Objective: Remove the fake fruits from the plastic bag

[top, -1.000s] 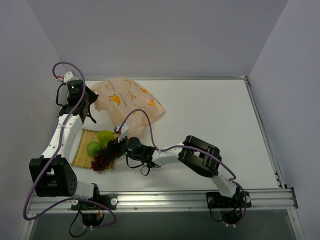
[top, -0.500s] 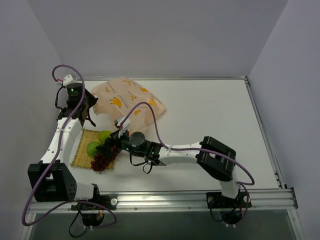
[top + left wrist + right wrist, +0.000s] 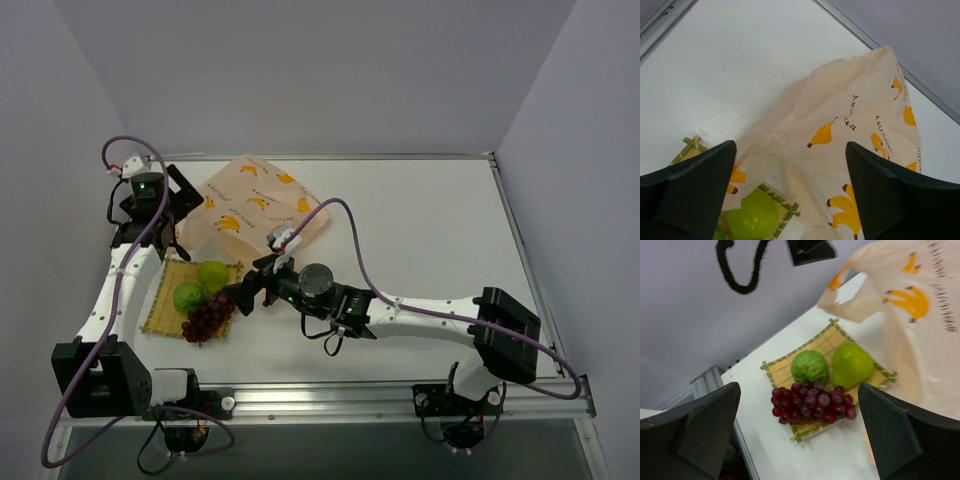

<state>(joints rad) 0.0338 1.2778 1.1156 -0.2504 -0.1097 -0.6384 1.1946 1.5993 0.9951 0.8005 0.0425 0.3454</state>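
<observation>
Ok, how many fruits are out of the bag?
3, all on the mat: bumpy green fruit, pear beside it toward the bag, grapes at its near edge. The bag may hide more.

Overhead, close wrist views share bag (image 3: 250,195).

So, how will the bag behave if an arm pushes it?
The bag will probably crumple and fold rather than slide, since it lies slack and creased. It looks thin and translucent, so it is likely very light. Being limp, it may sag from wherever it is pinched.
</observation>
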